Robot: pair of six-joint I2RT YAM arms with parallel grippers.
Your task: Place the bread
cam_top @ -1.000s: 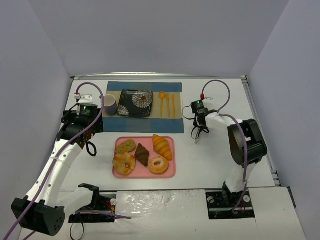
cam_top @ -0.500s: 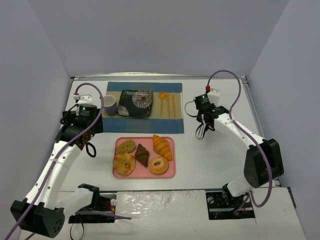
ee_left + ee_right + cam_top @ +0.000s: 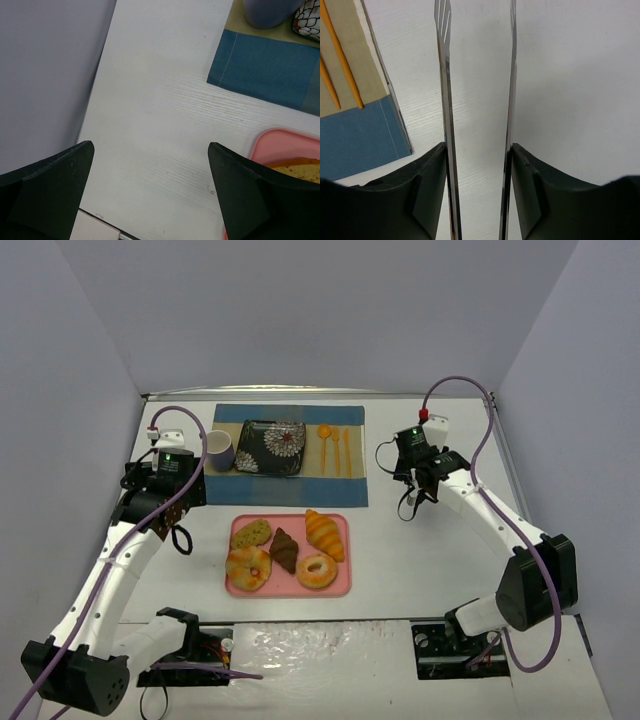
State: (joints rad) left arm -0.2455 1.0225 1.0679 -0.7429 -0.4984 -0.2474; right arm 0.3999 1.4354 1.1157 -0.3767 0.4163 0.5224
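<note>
Several breads lie on a pink tray [image 3: 340, 585]: a croissant [image 3: 324, 534], a chocolate pastry [image 3: 285, 549], a green bun [image 3: 251, 533], a ring donut [image 3: 317, 571] and a glazed pastry [image 3: 248, 567]. A dark flowered plate [image 3: 272, 447] sits on the blue placemat [image 3: 350, 490]. My right gripper [image 3: 418, 490] hovers right of the mat, shut on metal tongs [image 3: 443, 75] whose arms stand apart over bare table. My left gripper [image 3: 165, 502] is open and empty, left of the tray [image 3: 280, 137]; a bread edge [image 3: 300, 167] shows beside its right finger.
A purple cup [image 3: 219, 450] stands at the mat's left end, next to the plate. Orange cutlery [image 3: 335, 448] lies on the mat right of the plate, and shows in the right wrist view [image 3: 340, 55]. Grey walls close in left, right and back.
</note>
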